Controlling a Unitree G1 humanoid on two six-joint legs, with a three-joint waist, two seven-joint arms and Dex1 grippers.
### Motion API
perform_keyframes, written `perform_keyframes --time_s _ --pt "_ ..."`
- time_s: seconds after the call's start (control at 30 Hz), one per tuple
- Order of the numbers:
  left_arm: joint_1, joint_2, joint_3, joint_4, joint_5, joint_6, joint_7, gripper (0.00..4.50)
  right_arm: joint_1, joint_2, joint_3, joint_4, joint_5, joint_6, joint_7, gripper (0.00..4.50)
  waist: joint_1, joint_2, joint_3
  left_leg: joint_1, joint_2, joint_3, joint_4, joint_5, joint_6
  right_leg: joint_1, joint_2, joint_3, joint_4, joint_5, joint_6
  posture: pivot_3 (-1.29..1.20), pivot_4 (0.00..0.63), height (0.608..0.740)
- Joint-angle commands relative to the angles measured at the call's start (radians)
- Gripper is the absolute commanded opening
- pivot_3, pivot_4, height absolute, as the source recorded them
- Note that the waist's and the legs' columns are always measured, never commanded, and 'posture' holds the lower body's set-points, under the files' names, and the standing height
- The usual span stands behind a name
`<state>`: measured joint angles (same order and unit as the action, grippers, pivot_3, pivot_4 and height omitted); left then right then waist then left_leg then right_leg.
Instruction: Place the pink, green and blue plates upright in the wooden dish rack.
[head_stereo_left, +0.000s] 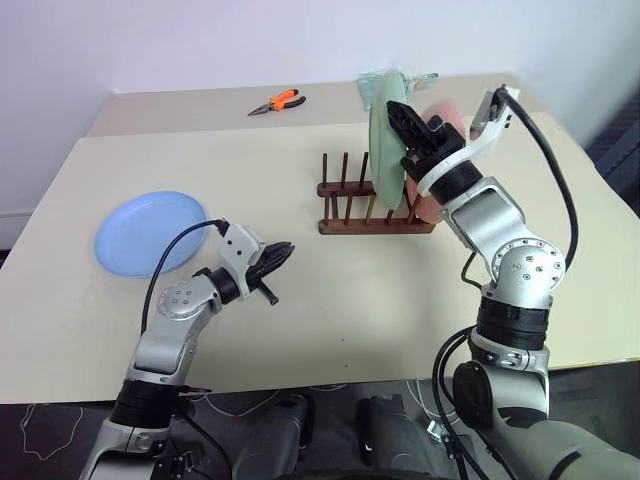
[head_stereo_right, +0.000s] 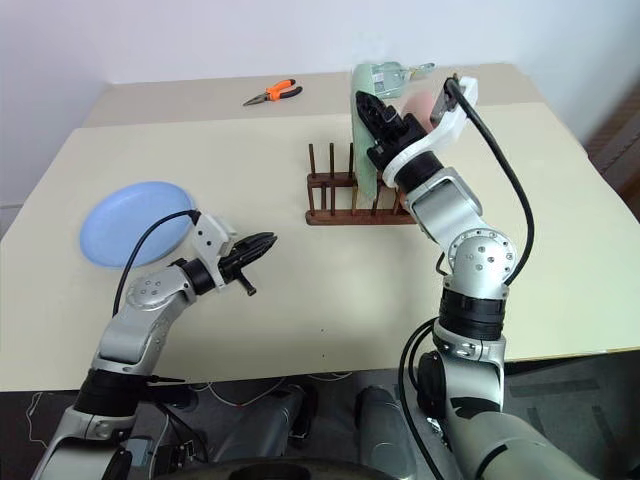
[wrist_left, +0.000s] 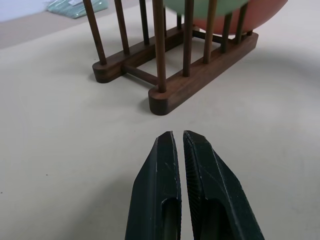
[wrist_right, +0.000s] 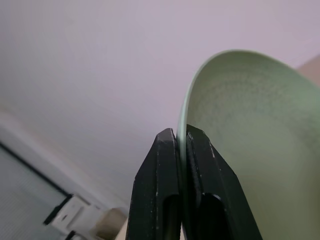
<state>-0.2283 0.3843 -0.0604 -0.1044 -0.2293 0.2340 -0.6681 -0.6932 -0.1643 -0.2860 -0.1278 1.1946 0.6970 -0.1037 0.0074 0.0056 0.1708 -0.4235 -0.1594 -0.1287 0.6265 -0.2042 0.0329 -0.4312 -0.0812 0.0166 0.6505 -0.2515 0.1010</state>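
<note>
The pale green plate (head_stereo_left: 382, 165) stands on edge with its lower rim down between the pegs of the wooden dish rack (head_stereo_left: 345, 188). My right gripper (head_stereo_left: 393, 107) is shut on its upper rim (wrist_right: 240, 125). The pink plate (head_stereo_left: 447, 110) stands upright in the rack just behind the green one, partly hidden by my right arm. Far to the left, the light blue plate (head_stereo_left: 150, 232) lies flat on the table. My left gripper (head_stereo_left: 283, 252) is shut with nothing in it, low over the table between the blue plate and the rack (wrist_left: 165, 95).
Orange-handled pliers (head_stereo_left: 278, 101) lie at the back of the table. A pale green packet (head_stereo_left: 385, 82) sits behind the rack. The beige table (head_stereo_left: 330, 310) ends at a front edge close to my arms.
</note>
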Motion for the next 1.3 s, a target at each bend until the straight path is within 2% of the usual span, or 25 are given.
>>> perform_keyframes --time_s 0.03,0.07,0.1,0.2,0.23,0.3,0.5,0.57,0.8,0.93,1.0,1.03,1.07,1.1,1.17,1.3 --pt "0.001 0.003 0.002 -0.039 -0.003 -0.006 0.003 0.29 -0.041 0.007 -0.003 -0.002 -0.014 -0.016 0.005 0.04 -0.001 0.0 0.0 0.0 0.0 0.0 0.0 0.0 0.0 0.0 0.0 0.0 0.0 0.0 0.0 0.0 0.15 0.727" --pt "0.0 0.003 0.002 -0.038 -0.004 -0.005 0.002 0.29 -0.046 0.003 0.0 0.004 -0.028 -0.021 0.011 0.65 -0.001 0.0 0.0 0.0 0.0 0.0 0.0 0.0 0.0 0.0 0.0 0.0 0.0 0.0 0.0 0.0 0.15 0.727" --pt "0.0 0.001 0.003 -0.038 -0.012 0.004 0.0 0.29 -0.052 -0.008 0.008 0.006 -0.051 -0.026 0.023 0.98 -0.001 0.0 0.0 0.0 0.0 0.0 0.0 0.0 0.0 0.0 0.0 0.0 0.0 0.0 0.0 0.0 0.15 0.727" --pt "-0.003 -0.003 0.009 -0.039 -0.033 0.028 -0.005 0.29 -0.069 -0.064 0.066 0.001 -0.169 -0.039 0.09 2.36 -0.001 0.0 0.0 0.0 0.0 0.0 0.0 0.0 0.0 0.0 0.0 0.0 0.0 0.0 0.0 0.0 0.15 0.727" --pt "-0.004 -0.004 0.011 -0.04 -0.039 0.034 -0.008 0.77 -0.075 -0.086 0.094 -0.004 -0.218 -0.049 0.121 2.86 -0.001 0.0 0.0 0.0 0.0 0.0 0.0 0.0 0.0 0.0 0.0 0.0 0.0 0.0 0.0 0.0 0.15 0.727" --pt "-0.008 -0.002 0.013 -0.042 -0.046 0.043 -0.01 1.53 -0.087 -0.129 0.145 -0.007 -0.31 -0.075 0.182 2.9 -0.001 0.0 0.0 0.0 0.0 0.0 0.0 0.0 0.0 0.0 0.0 0.0 0.0 0.0 0.0 0.0 0.15 0.727" --pt "-0.011 -0.006 0.042 -0.043 -0.041 0.049 0.035 4.48 -0.125 -0.232 0.235 0.015 -0.555 -0.179 0.318 2.9 -0.002 0.0 0.0 0.0 0.0 0.0 0.0 0.0 0.0 0.0 0.0 0.0 0.0 0.0 0.0 0.0 0.15 0.727" --pt "-0.015 -0.012 0.074 -0.044 -0.059 0.062 0.062 4.48 -0.143 -0.254 0.24 0.038 -0.612 -0.208 0.345 2.9 -0.002 0.0 0.0 0.0 0.0 0.0 0.0 0.0 0.0 -0.001 0.0 0.0 0.0 0.0 0.0 0.0 0.15 0.727" --pt "-0.011 -0.002 0.096 -0.062 -0.071 0.081 0.074 4.48 -0.136 -0.271 0.232 0.061 -0.648 -0.179 0.453 2.9 0.001 0.0 0.0 0.0 0.0 0.0 0.0 0.0 0.0 0.0 0.0 0.0 0.0 0.0 0.0 0.0 0.15 0.727" --pt "-0.013 -0.001 0.105 -0.054 -0.057 0.083 0.1 4.48 -0.142 -0.274 0.248 0.074 -0.748 -0.268 0.48 2.9 0.003 0.0 0.0 0.0 0.0 0.0 0.0 0.0 0.0 0.0 0.0 0.0 0.0 0.0 0.0 0.0 0.15 0.727" --pt "-0.019 -0.004 0.126 -0.044 -0.058 0.08 0.124 4.5 -0.156 -0.283 0.263 0.069 -0.791 -0.325 0.521 3.46 0.003 0.0 0.0 0.0 0.0 0.0 0.0 0.0 0.0 0.0 0.0 0.0 0.0 0.0 0.0 0.0 0.15 0.727" --pt "-0.03 -0.01 0.157 -0.03 -0.063 0.097 0.166 4.5 -0.163 -0.298 0.29 0.05 -0.82 -0.354 0.559 3.73 0.003 0.0 0.0 0.0 0.0 0.0 0.0 0.0 0.0 0.0 0.0 0.0 0.0 0.0 0.0 0.0 0.15 0.727" --pt "-0.042 -0.013 0.187 -0.014 -0.057 0.105 0.212 4.5 -0.168 -0.311 0.32 0.032 -0.847 -0.38 0.597 4.23 0.003 0.0 0.0 0.0 0.0 0.0 0.0 0.0 0.0 0.0 0.0 0.0 0.0 0.0 0.0 0.0 0.15 0.727" --pt "-0.055 -0.016 0.225 0.004 -0.051 0.11 0.268 4.5 -0.168 -0.326 0.362 0.01 -0.882 -0.406 0.639 4.44 0.001 -0.001 0.0 0.0 0.0 0.0 0.0 0.0 0.0 0.0 0.0 0.0 0.0 0.0 0.0 0.0 0.15 0.727" --pt "-0.076 -0.013 0.283 0.032 -0.021 0.115 0.369 4.5 -0.161 -0.351 0.447 -0.018 -0.96 -0.466 0.709 4.44 -0.003 -0.001 0.0 0.0 0.0 0.0 0.0 0.0 -0.001 -0.001 0.0 0.0 0.0 0.0 0.0 0.0 0.15 0.727" --pt "-0.13 -0.016 0.466 0.069 0.069 0.21 0.709 4.5 -0.127 -0.342 0.571 -0.025 -1.091 -0.564 0.764 4.44 -0.005 -0.002 0.0 0.0 0.0 0.0 0.0 0.0 -0.001 -0.001 0.0 -0.001 0.001 0.0 0.001 0.0 0.15 0.727"
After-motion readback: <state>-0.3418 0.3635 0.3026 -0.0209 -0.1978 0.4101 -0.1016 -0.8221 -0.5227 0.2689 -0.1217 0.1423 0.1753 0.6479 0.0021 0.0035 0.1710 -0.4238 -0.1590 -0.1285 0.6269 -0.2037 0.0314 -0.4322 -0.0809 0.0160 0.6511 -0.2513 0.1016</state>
